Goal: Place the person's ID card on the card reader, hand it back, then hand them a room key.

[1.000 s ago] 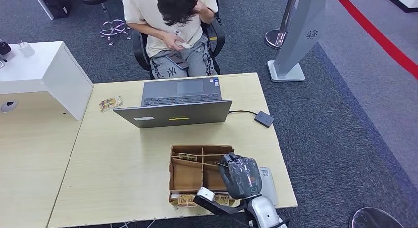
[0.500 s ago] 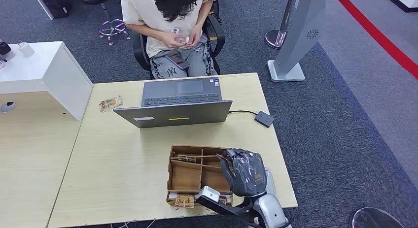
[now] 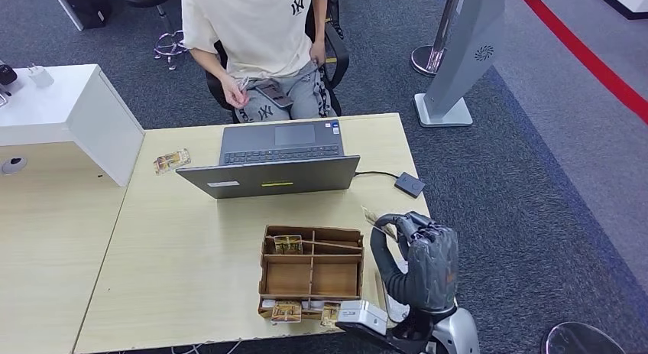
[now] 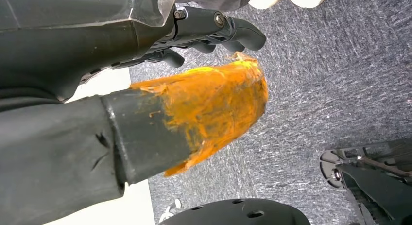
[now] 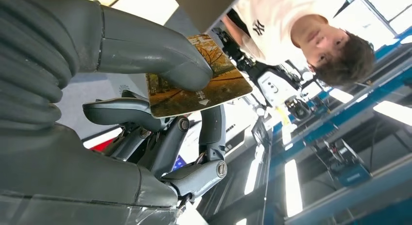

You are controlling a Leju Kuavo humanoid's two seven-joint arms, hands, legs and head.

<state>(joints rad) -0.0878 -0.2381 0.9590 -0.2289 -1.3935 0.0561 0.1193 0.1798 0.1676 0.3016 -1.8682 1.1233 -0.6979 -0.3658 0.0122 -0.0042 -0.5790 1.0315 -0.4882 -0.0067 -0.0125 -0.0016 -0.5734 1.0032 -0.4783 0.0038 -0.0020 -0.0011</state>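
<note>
robot hand (image 4: 145, 89), orange-taped thumb, grey carpet (image 4: 311, 89)

Right hand (image 3: 428, 266) raised, thumb and fingers (image 5: 121, 113) pinching a card (image 5: 199, 89).

A room key card (image 5: 199, 86), printed with an autumn tree scene in yellow and brown, is pinched between the thumb and fingers of the right hand (image 3: 422, 258) and held raised above the table's right edge. More such cards (image 3: 289, 244) are kept in the compartments of a brown wooden box (image 3: 311, 271).
</note>
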